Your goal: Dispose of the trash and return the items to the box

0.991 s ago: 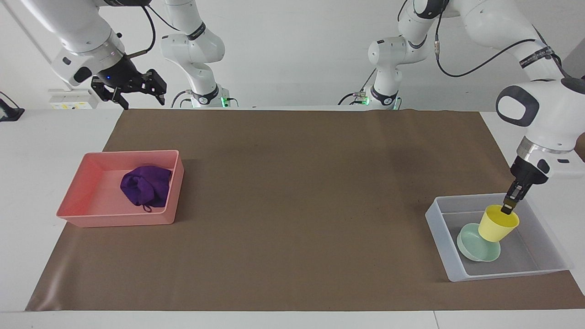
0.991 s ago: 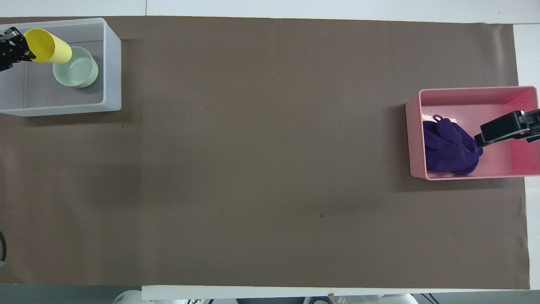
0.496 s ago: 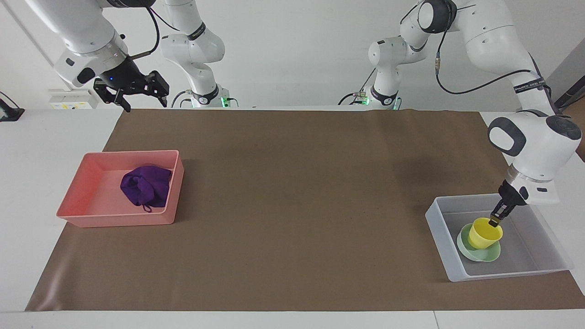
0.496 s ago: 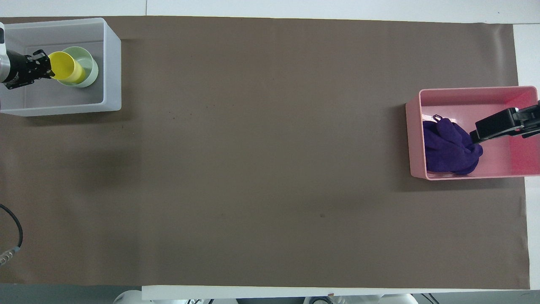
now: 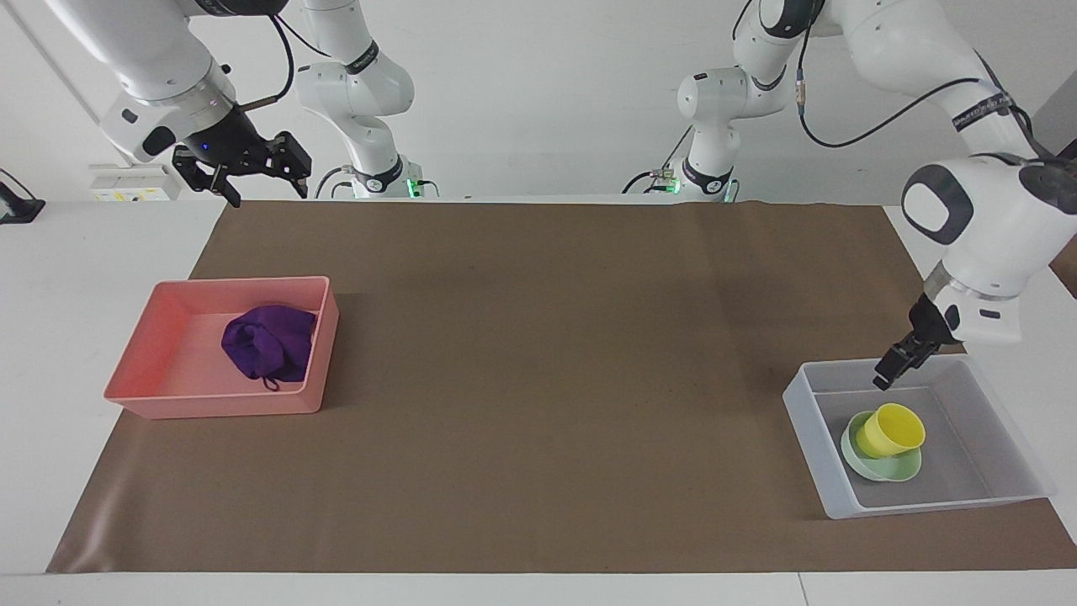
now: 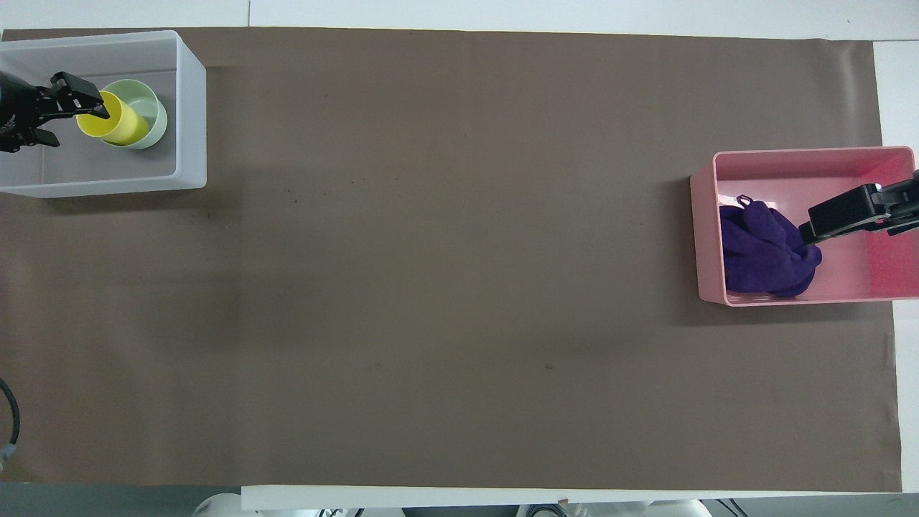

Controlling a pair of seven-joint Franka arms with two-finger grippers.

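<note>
A matt brown sheet (image 5: 538, 362), looking like paper, is spread over the smooth white table (image 5: 76, 252). The box (image 5: 808, 421) is made of translucent whitish-grey plastic with a smooth, slightly frosted finish. The yellow cup (image 5: 892, 429) and the mint-green bowl (image 5: 875, 465) are seen as smooth plastic with a soft sheen. The pink tray (image 5: 143, 404) is formed of opaque plastic, smooth, with a faint gloss on its inner wall. The purple rag (image 5: 269, 341) is made of soft, wrinkled cloth with a matt, slightly fuzzy surface. The arm shells (image 5: 984, 219) are finished in glossy white plastic, and the left gripper (image 5: 892, 370) and right gripper (image 5: 244, 164) are finished in matt black.
</note>
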